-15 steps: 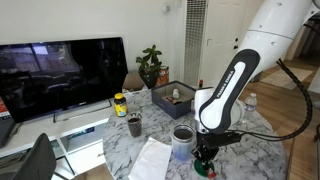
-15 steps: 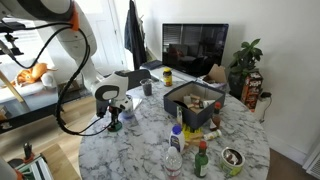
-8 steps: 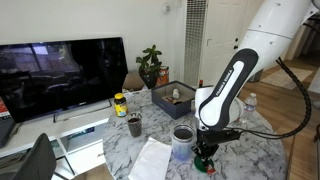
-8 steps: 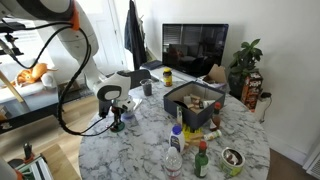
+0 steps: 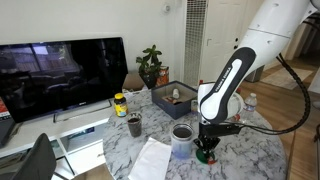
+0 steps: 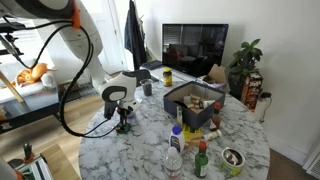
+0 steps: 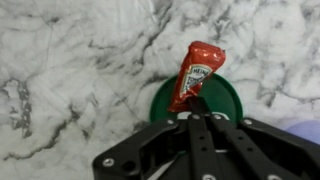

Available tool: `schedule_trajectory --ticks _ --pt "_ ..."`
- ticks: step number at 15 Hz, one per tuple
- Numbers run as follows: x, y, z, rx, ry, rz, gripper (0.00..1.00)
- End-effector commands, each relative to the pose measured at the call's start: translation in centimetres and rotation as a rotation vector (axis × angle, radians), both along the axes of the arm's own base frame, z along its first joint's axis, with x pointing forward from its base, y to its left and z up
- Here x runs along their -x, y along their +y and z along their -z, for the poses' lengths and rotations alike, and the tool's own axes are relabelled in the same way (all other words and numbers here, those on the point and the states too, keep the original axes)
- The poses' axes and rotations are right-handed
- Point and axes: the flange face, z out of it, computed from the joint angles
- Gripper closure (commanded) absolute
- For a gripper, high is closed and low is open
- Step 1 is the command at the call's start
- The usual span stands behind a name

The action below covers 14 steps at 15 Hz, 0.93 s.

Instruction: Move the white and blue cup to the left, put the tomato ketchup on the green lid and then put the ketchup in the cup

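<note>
While the black two-fingered Robotiq gripper (image 7: 197,110) pinches the red tomato ketchup sachet (image 7: 198,70) by one end, its fingers nearly closed on that thin edge, most of the packet sticks out free beyond the tips. In the wrist view the sachet lies over the flat round bright green lid (image 7: 230,102) on the white-and-grey marble table (image 7: 70,70). Whether its far end touches the lid or hangs just above it cannot be told.

In an exterior view the cylindrical white and pale blue cup (image 5: 182,138) stands just to the left of the lid, close beside the gripper, and the hand is sliding the sachet and the lid together across the table.

The main risk seems to be the grip. With so little of the slick, floppy packet between the pads, a quick sideways move could let it swing or slip out and fall on the marble. The loose end could also catch on the cup's rim and fold outside instead of going in. With the cup so near, a low approach could let a finger or the wrist nudge it and tip it or push it away. A release too far to one side would leave the sachet draped on the rim
</note>
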Motion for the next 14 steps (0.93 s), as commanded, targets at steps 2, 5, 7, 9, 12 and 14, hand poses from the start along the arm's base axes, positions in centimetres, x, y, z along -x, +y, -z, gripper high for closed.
schedule_trajectory --ticks 2,5,7,9,12,14 --pt "0.0 -3.8 1.2 0.038 0.021 0.07 1.0" --pt "-0.6 -5.6 1.0 0.056 0.015 0.129 1.0" --pt "-1.0 -6.6 0.6 0.063 0.009 0.161 1.0" --pt "-1.2 -7.2 0.1 0.065 0.007 0.176 1.0" --pt "-1.0 -7.6 -0.7 0.053 0.015 0.161 1.0" --pt "-0.8 -7.7 -1.4 0.058 0.009 0.164 1.0"
